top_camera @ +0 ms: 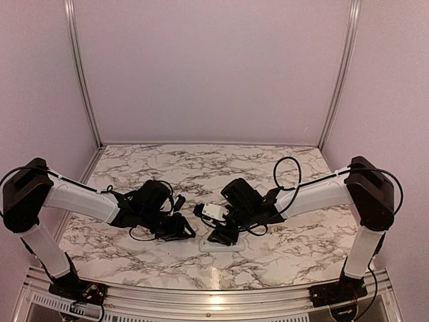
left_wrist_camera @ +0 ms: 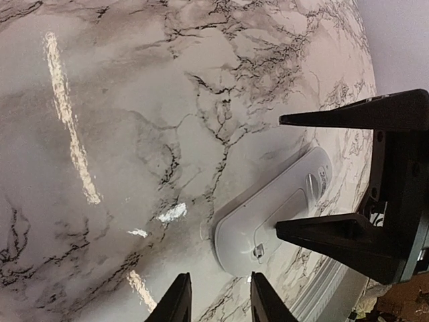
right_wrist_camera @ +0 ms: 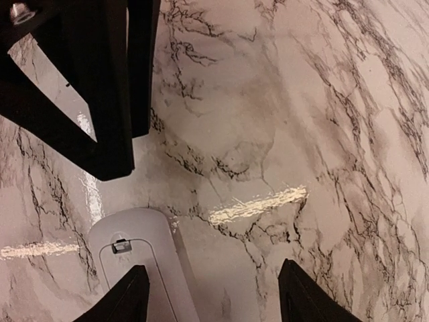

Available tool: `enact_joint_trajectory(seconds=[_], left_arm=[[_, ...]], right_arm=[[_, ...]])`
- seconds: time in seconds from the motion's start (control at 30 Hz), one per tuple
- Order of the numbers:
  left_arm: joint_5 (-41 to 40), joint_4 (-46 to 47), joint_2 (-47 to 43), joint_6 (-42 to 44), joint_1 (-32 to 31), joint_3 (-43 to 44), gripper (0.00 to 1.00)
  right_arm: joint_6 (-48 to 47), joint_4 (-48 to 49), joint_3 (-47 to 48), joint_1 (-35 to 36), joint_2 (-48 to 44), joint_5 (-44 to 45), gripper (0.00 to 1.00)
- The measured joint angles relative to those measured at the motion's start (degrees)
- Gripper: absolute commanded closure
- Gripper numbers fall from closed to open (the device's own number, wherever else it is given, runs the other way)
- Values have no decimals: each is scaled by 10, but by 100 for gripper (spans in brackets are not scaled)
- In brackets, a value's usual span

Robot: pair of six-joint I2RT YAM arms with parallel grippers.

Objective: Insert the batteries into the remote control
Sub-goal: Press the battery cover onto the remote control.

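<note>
The white remote control (left_wrist_camera: 268,221) lies back side up on the marble table, its battery cover shut with a small latch at one end. It also shows in the right wrist view (right_wrist_camera: 137,251) and in the top view (top_camera: 221,244), partly under the right gripper. My left gripper (left_wrist_camera: 220,303) is open and empty, just short of the remote's latch end. My right gripper (right_wrist_camera: 214,298) is open wide and empty, one finger over the remote's cover, the other over bare table. The batteries are not in view.
The marble table (top_camera: 201,168) is walled by plain panels at the back and sides. The two grippers face each other closely over the remote; the right gripper's black fingers (left_wrist_camera: 348,121) fill the right of the left wrist view. A metal rail (top_camera: 214,295) runs along the near edge.
</note>
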Motion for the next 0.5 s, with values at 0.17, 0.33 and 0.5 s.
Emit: enact_joint_trajectory(seconds=[0.17, 0.33, 0.5], left_arm=[[0, 4, 26, -1, -15, 8, 65], [2, 21, 39, -9, -25, 9, 62], [4, 37, 54, -24, -37, 10, 61]], right_arm=[[1, 11, -8, 0, -3, 3, 34], [4, 17, -18, 0, -11, 6, 31], [6, 15, -26, 0, -18, 5, 30]])
